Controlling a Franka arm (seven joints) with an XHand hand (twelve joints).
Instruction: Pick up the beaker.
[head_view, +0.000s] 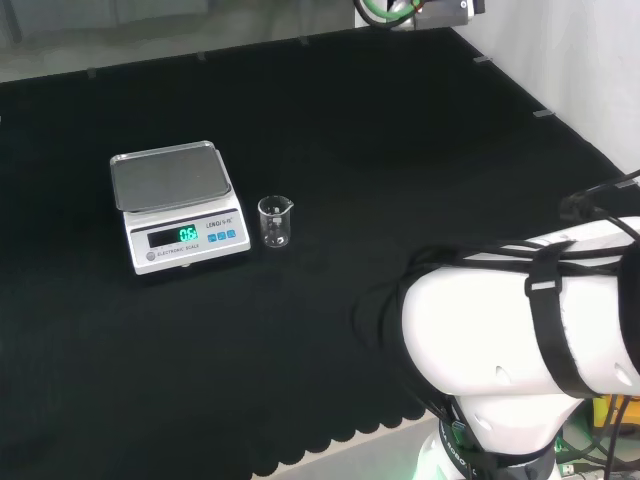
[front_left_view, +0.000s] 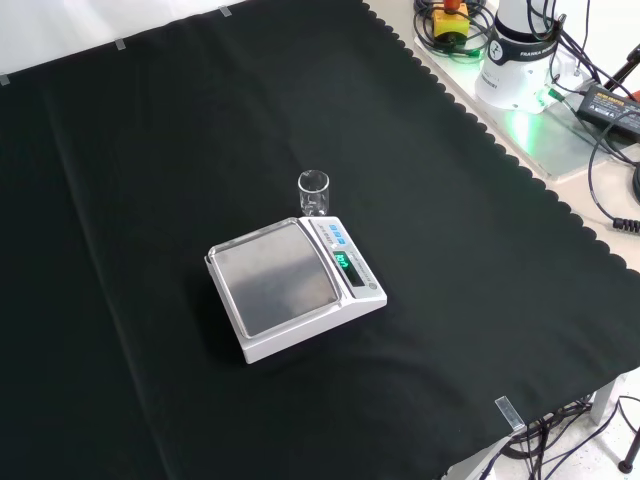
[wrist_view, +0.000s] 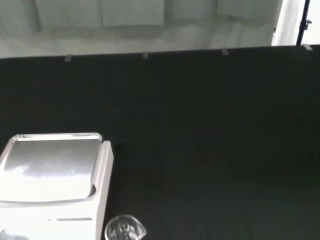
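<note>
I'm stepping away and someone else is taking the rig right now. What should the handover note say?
Hand: I cannot tell its state from these views.
Beaker: stands upright on the black cloth, close beside the scale, at its right in the head view; looks empty.
Scale: pan bare, display lit.
Done: nothing visible; the beaker is untouched.
Left: bring the hand to the beaker, grasp it and lift it.

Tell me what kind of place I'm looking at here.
Probably a laboratory bench set up for robot trials. A small clear glass beaker stands on black cloth beside a white electronic scale with a steel pan, and the white robot arm is mounted at the bench's edge.
</note>
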